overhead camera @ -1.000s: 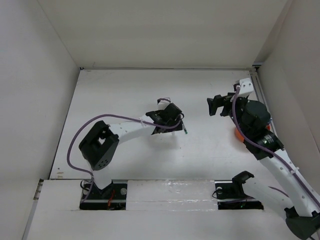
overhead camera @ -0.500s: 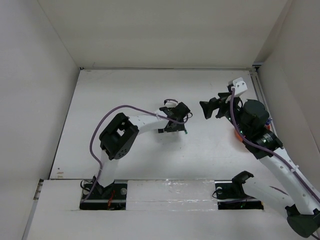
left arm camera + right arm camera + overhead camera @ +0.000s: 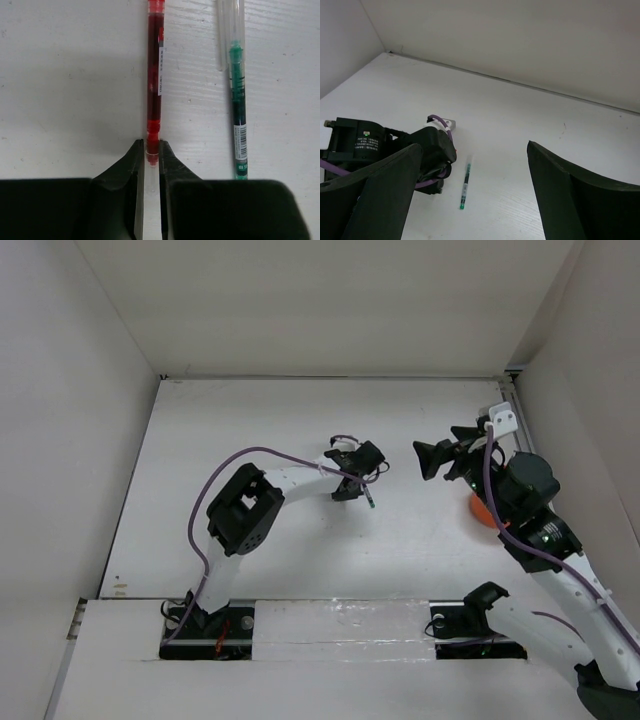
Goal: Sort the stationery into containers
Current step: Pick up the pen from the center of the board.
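Note:
A thin red pen [image 3: 154, 75] lies on the white table, and my left gripper [image 3: 151, 150] is shut on its near end. A green pen [image 3: 238, 100] lies parallel, just to the right of it and free. In the top view the left gripper [image 3: 358, 475] is low over the table's middle, with the green pen [image 3: 371, 498] beside it. My right gripper [image 3: 432, 458] hovers open and empty to the right, facing the left gripper [image 3: 427, 155] and the green pen [image 3: 465, 186]. The orange tub [image 3: 478, 510] shows only as a sliver under the right arm.
White walls enclose the table on the left, back and right. The left arm's purple cable [image 3: 250, 455] loops above its forearm. The right arm's own body covers the table's right side around the tub.
The left arm reached right to the pens and its jaws closed on the red pen. The right wrist swung slightly and shifted to the right, staying open.

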Robot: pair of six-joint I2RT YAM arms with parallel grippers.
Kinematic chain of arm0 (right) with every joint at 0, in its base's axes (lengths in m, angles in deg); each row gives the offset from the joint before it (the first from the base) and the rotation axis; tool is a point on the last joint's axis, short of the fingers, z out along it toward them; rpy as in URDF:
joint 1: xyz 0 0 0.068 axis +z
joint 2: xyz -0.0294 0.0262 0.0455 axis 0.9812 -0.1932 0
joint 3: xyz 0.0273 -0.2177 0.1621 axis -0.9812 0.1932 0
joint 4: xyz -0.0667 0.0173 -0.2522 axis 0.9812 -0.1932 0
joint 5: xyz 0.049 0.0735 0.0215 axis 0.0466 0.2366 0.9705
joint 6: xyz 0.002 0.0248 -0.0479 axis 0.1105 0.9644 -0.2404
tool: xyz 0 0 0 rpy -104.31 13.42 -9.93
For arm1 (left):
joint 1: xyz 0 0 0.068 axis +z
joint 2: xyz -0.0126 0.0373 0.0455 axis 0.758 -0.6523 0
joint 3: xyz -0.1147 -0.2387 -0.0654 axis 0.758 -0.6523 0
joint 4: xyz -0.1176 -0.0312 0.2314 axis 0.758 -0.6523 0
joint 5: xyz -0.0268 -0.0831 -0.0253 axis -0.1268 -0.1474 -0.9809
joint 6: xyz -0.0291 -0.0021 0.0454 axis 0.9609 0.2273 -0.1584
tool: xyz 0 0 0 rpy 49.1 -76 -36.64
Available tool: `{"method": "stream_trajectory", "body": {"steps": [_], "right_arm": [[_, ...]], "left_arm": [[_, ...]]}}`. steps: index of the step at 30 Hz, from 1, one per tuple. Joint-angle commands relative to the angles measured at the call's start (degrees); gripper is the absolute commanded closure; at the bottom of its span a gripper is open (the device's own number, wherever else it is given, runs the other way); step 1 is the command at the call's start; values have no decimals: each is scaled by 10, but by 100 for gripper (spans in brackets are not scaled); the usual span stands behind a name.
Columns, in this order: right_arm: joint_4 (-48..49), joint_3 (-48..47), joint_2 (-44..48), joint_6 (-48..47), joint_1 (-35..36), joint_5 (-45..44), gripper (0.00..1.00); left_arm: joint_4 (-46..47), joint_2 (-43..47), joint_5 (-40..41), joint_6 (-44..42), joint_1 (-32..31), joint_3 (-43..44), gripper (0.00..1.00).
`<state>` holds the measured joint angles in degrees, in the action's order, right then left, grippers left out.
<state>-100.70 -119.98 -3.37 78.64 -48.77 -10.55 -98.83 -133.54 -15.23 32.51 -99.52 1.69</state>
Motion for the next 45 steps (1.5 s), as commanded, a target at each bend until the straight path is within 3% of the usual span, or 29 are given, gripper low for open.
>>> {"method": "stream_trajectory", "body": {"steps": [1, 6, 11, 15, 17, 20, 23, 31, 39, 41, 42, 44, 45], "right_arm": [[0, -3, 4, 5, 5, -12, 9], [0, 4, -16, 47, -32, -11, 0], [62, 54, 20, 78, -67, 55, 0], [72, 43, -4, 84, -79, 75, 0], [59, 29, -32, 92, -79, 126, 0], [107, 41, -66, 147, -79, 199, 5], [157, 73, -76, 189, -74, 215, 8], [235, 101, -108, 245, -29, 238, 9], [241, 101, -134, 274, -18, 215, 14], [246, 101, -139, 274, -18, 215, 28], [253, 101, -139, 274, -18, 220, 42], [258, 101, -139, 279, -18, 226, 84], [258, 101, -145, 279, -18, 232, 93]], "left_arm": [[-30, -30, -27, 12, -2, -17, 100], [4, 68, -19, 0, -7, -71, 100], [125, 224, 12, -67, -36, -155, 100], [250, 330, -40, -150, -53, -232, 100], [300, 383, -46, -184, -78, -277, 100], [366, 422, -65, -224, -99, -305, 100], [410, 440, -82, -229, -99, -321, 100], [486, 470, -131, -249, -99, -340, 100], [531, 481, -157, -250, -99, -354, 100], [531, 481, -157, -250, -99, -354, 100], [531, 481, -157, -250, -99, -354, 100], [531, 481, -157, -250, -99, -354, 100], [531, 481, -157, -250, -99, -354, 100]]}}
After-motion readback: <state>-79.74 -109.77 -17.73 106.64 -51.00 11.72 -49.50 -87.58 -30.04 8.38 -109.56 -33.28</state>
